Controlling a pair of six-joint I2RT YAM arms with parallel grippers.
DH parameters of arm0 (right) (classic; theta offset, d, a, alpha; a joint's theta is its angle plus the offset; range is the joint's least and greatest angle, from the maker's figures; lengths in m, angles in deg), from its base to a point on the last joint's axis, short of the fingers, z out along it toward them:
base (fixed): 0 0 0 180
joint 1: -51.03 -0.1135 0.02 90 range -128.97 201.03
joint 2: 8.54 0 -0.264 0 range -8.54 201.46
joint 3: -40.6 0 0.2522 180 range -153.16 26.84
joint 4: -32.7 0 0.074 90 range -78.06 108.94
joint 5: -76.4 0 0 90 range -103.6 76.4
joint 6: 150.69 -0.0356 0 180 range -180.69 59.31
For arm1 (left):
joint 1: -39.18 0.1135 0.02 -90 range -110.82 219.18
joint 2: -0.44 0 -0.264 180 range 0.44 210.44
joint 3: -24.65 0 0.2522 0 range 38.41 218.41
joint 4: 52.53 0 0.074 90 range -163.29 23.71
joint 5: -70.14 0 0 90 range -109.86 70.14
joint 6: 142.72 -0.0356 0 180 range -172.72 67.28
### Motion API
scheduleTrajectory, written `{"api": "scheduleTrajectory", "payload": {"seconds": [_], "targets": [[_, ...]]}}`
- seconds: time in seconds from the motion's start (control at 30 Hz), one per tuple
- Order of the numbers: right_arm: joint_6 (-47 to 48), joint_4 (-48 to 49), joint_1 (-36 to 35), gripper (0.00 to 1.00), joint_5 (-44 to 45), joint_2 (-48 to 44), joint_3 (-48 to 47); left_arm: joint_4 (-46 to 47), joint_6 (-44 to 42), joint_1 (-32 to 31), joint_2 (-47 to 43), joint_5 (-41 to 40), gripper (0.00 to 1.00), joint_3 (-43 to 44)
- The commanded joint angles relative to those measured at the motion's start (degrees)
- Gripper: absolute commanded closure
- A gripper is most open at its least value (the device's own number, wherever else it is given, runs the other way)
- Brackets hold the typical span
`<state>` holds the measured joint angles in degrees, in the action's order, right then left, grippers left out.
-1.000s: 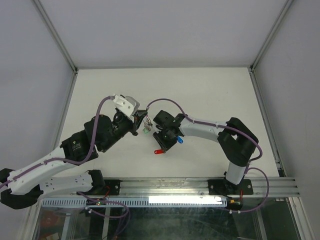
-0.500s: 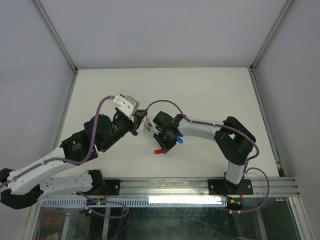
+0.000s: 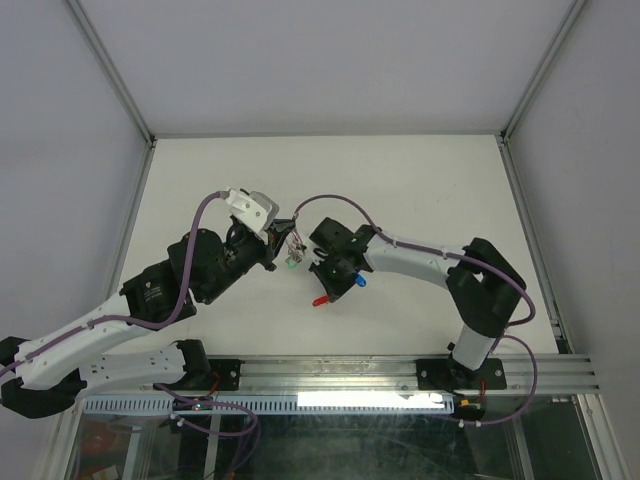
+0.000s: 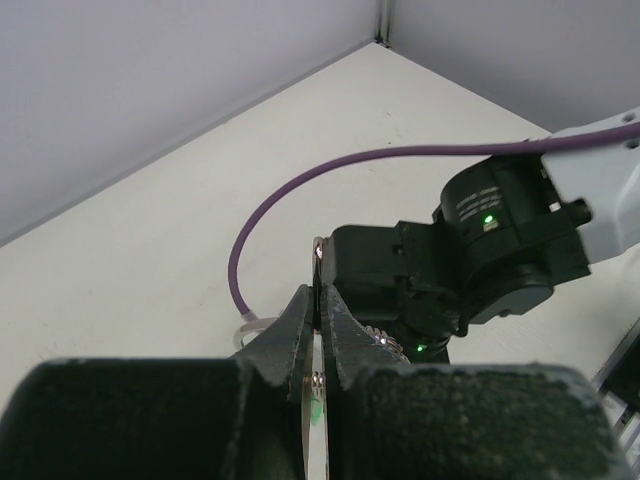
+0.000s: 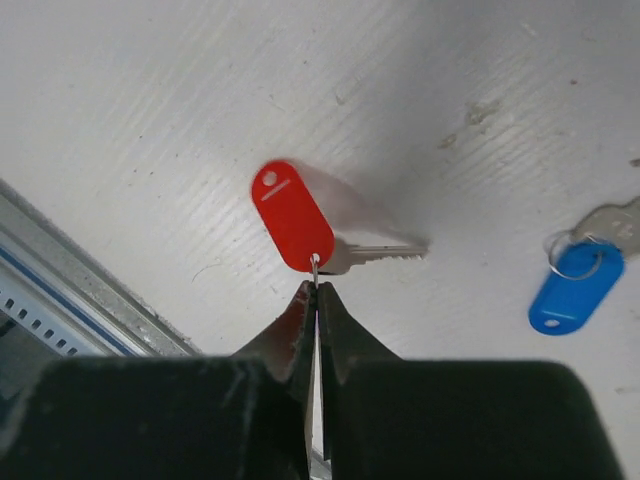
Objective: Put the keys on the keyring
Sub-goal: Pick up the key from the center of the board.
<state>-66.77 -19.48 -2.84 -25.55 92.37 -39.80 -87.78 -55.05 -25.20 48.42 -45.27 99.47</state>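
**Red key pinched by the right gripper**

Red key (image 5: 293, 215) lies nearest on the table (image 3: 420, 190). The right gripper (image 5: 314, 293), slightly open a second ago, has now clamped on the thin wire loop at its head. That likely makes it the next key to be lifted. Slightly farther and to the right, the blue key (image 5: 575, 285) lies free. Farther left, the green key (image 3: 292, 264) sits just on the near side of the keyring (image 3: 294, 243), which the left gripper (image 4: 318, 300) holds clenched.

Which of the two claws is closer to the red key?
Right. The right gripper pinches the small ring on the red key. The left gripper is apart, farther up the table, clamped on the keyring.
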Motion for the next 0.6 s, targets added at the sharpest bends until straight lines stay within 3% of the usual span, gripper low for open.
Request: {"api": "scheduleTrajectory", "payload": {"seconds": [0.0,0.17,0.37,0.57], "targets": [[4.73,-0.95,0.84,1.00,1.24,-10.42,-0.37,2.81,0.38,0.48,-0.25,0.62,1.00,2.67],[9.56,3.09,0.96,1.00,5.62,-23.36,2.53,3.27,0.57,0.48,-0.21,0.68,1.00,2.31],[16.05,15.85,1.14,1.00,6.81,-37.92,9.18,4.40,-0.10,0.48,0.38,3.04,1.00,2.34],[22.86,21.35,0.94,1.00,6.21,-43.80,8.91,5.27,-1.22,0.48,1.45,8.25,1.00,2.45]]}}
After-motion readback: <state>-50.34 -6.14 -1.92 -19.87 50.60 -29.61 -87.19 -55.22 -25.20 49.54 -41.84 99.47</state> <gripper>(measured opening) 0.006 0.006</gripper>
